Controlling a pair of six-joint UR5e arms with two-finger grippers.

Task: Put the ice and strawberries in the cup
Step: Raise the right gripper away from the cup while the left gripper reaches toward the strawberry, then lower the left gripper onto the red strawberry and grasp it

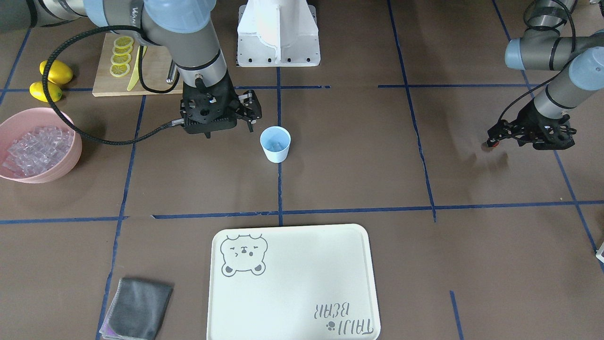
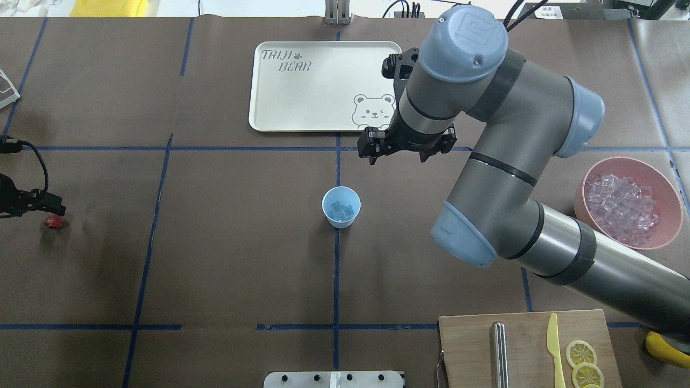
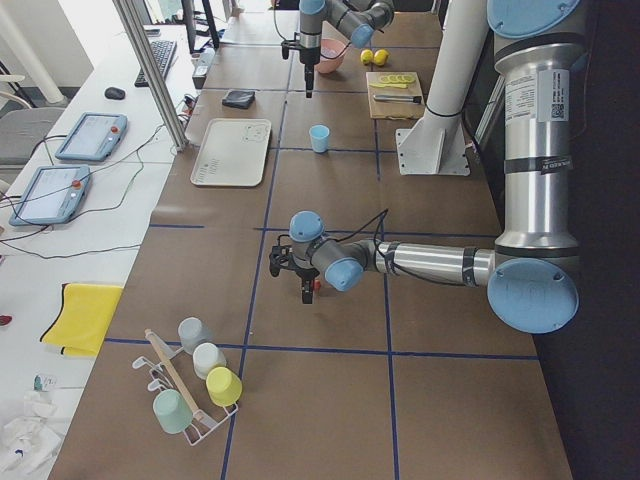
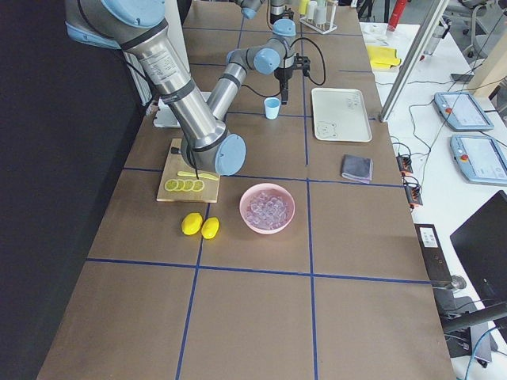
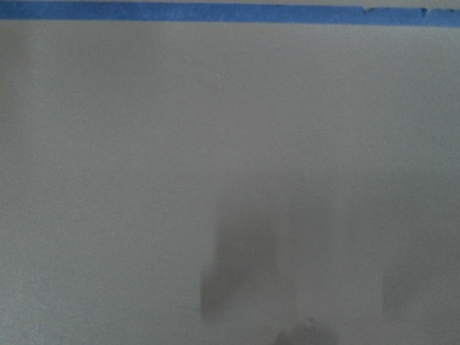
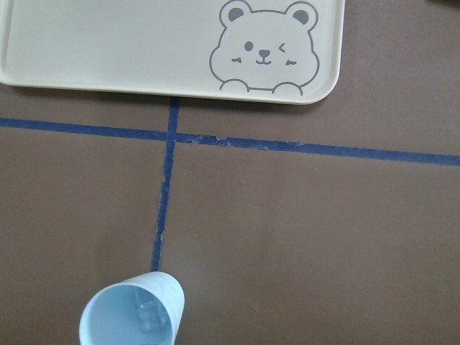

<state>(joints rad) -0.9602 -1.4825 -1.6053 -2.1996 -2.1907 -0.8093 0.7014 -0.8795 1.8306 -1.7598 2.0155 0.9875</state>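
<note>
The light-blue cup stands near the table's middle with a few ice cubes inside. More ice is heaped in the pink bowl. My right gripper hovers open and empty beside the cup, on the bowl's side; its wrist view shows the cup at the bottom edge. One red strawberry shows at the far left, right at the tip of my left gripper. Those fingers are open, not closed on it. The left wrist view shows only blurred table.
A cream bear tray lies on the far side from the robot, with a grey cloth beside it. A wooden board holds lemon slices and a yellow knife, and two lemons lie beside it. The white robot base stands behind the cup.
</note>
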